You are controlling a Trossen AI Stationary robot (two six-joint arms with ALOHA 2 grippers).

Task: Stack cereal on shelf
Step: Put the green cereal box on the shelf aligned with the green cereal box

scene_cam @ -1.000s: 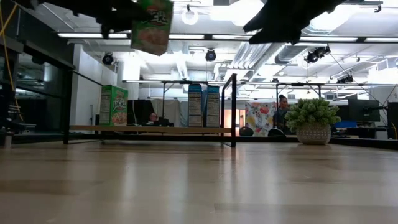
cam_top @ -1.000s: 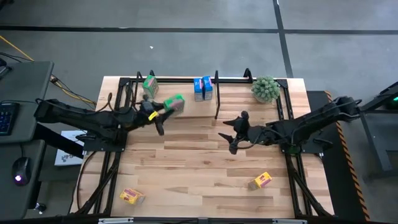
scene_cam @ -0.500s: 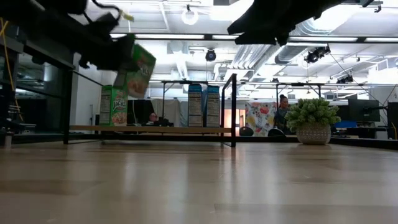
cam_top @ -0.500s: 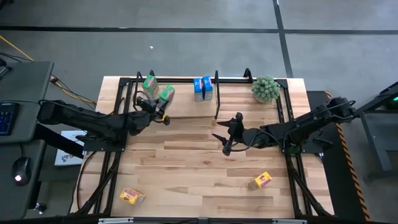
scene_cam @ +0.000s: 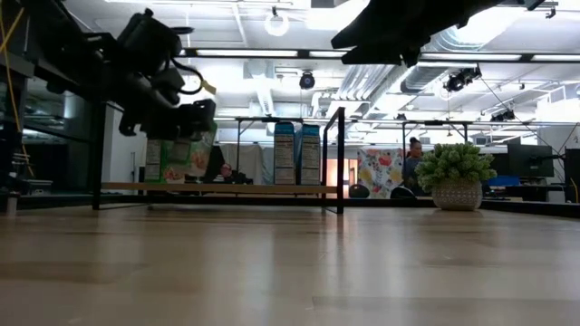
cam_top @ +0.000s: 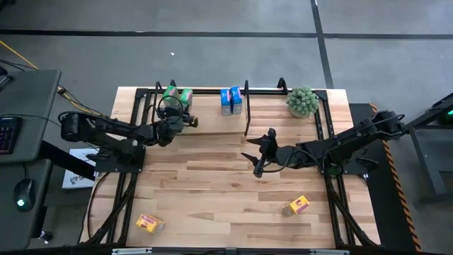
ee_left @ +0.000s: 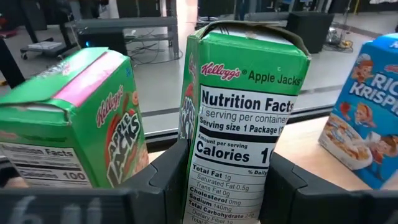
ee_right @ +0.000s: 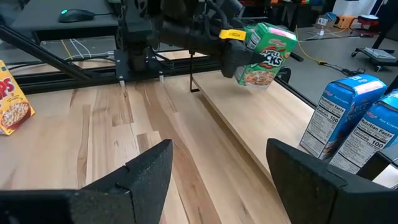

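Note:
My left gripper point(cam_top: 181, 112) is shut on a green cereal box point(cam_top: 186, 97) at the shelf's point(cam_top: 212, 91) left end, right beside a second green box point(cam_top: 170, 92) that stands on the wooden board point(ee_right: 249, 127). Two blue boxes point(cam_top: 231, 100) stand on their bases farther right on the board. My right gripper point(cam_top: 252, 163) hangs open over the table's middle, holding nothing. Two yellow-orange boxes point(cam_top: 150, 224) point(cam_top: 299, 205) stand upright near the front edge. My left gripper pinches the green box's lower part point(ee_left: 231, 186) between its two fingers, one on each broad face, so the narrow nutrition side faces the wrist. The fingers come nearly level from the table's near left. The box stands upright; whether its base touches the board I cannot tell.
A round green plant point(cam_top: 302, 101) in a pot sits at the far right corner. A black upright post point(cam_top: 246, 106) of the shelf stands right of the blue boxes. Bare plank table point(cam_top: 212, 184) lies between the two yellow-orange boxes and the shelf.
My left gripper has carried the green box down and toward the far edge, to the shelf's left end. The box has turned from tilted to upright and now stands beside the other green box. My right gripper has shifted a little toward the table's left.

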